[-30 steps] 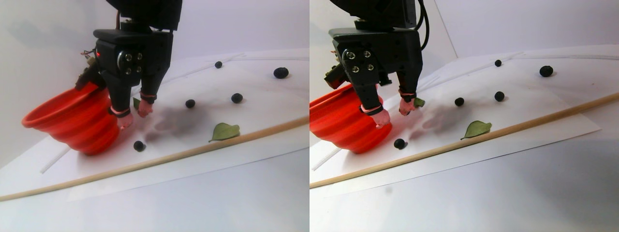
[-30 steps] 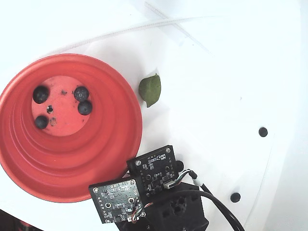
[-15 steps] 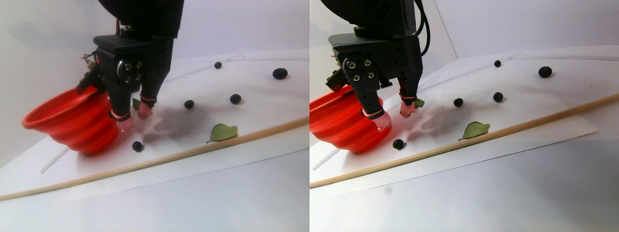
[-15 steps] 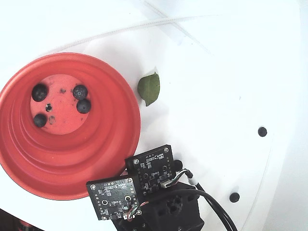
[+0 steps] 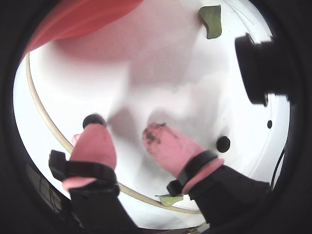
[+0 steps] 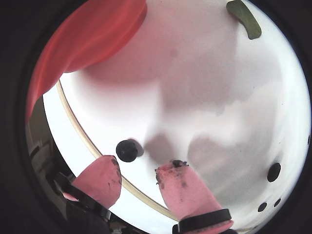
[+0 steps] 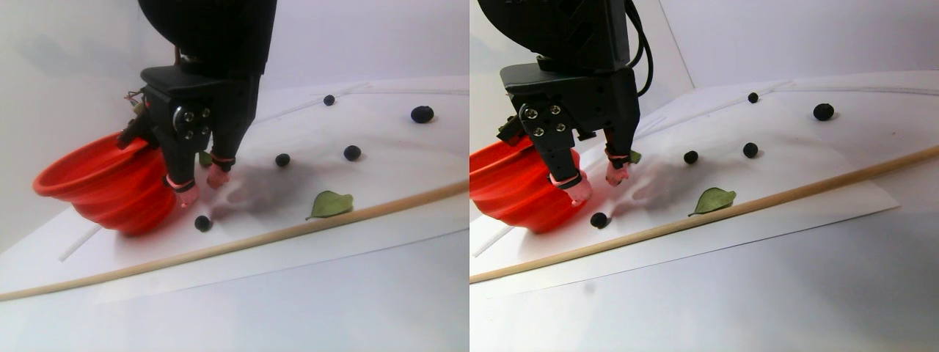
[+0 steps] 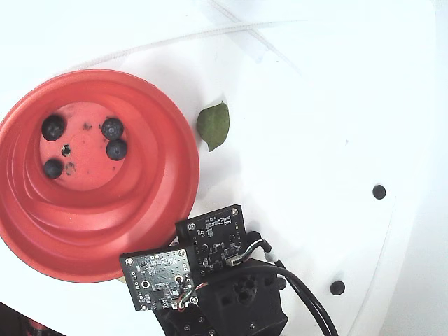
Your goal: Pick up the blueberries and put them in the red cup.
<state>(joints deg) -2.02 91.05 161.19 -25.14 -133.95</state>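
The red cup [image 8: 140, 231] stands on white paper and holds several blueberries [image 8: 112, 129]. It also shows at the top left in both wrist views [image 5: 83, 17] [image 6: 92, 36] and in the stereo pair view [image 7: 103, 187]. One loose blueberry [image 7: 202, 222] lies on the paper beside the cup's base. My gripper [image 7: 201, 185] hangs just above it, open and empty, with pink fingertips [image 5: 95, 141]. In a wrist view the berry [image 5: 94, 119] sits just beyond my left fingertip; in the other it [image 6: 126, 150] lies ahead of my gripper [image 6: 141, 178], nearer the left finger.
More blueberries [image 7: 282, 160] [image 7: 352, 152] [image 7: 421, 114] lie scattered further out on the paper. A green leaf [image 7: 330, 204] lies near a long wooden stick [image 7: 293, 231] that runs along the paper's front. Another leaf [image 8: 213, 124] lies by the cup.
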